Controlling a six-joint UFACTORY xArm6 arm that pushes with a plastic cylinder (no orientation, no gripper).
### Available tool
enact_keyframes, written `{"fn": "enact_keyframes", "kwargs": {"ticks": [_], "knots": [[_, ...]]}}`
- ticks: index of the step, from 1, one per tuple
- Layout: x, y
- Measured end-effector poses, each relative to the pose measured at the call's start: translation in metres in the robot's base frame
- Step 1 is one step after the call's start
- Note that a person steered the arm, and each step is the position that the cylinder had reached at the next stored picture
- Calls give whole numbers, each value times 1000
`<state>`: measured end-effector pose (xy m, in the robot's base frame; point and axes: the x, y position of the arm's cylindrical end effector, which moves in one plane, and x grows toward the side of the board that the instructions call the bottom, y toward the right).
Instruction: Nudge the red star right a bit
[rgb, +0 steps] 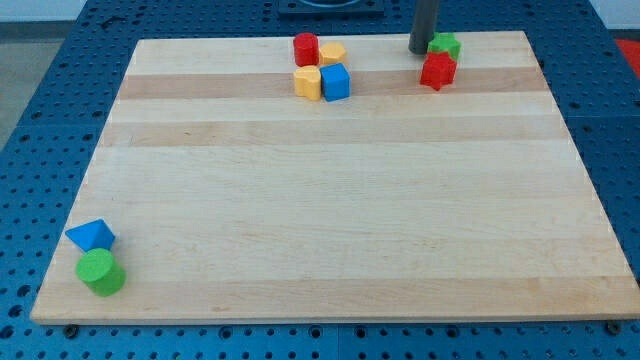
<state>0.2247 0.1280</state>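
The red star (438, 71) lies near the board's top edge, right of centre. A green block (446, 45) sits just above it, touching or nearly so. My tip (420, 50) stands at the top edge, just left of the green block and up-left of the red star, close to both.
A cluster at top centre: a red cylinder (305, 49), a yellow block (332, 53), a yellow block (308, 83) and a blue cube (336, 81). At the bottom left corner lie a blue triangular block (92, 236) and a green cylinder (100, 272). The wooden board (330, 200) lies on a blue pegboard table.
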Motion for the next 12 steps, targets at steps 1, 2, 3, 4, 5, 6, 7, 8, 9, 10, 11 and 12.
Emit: {"fn": "enact_keyframes", "kwargs": {"ticks": [1, 2, 3, 4, 5, 6, 7, 8, 9, 10, 11, 12], "knots": [[0, -19], [0, -32], [1, -40], [10, -49], [30, -46], [61, -37], [63, -36], [63, -19], [63, -11], [63, 2], [63, 4], [62, -6]]}}
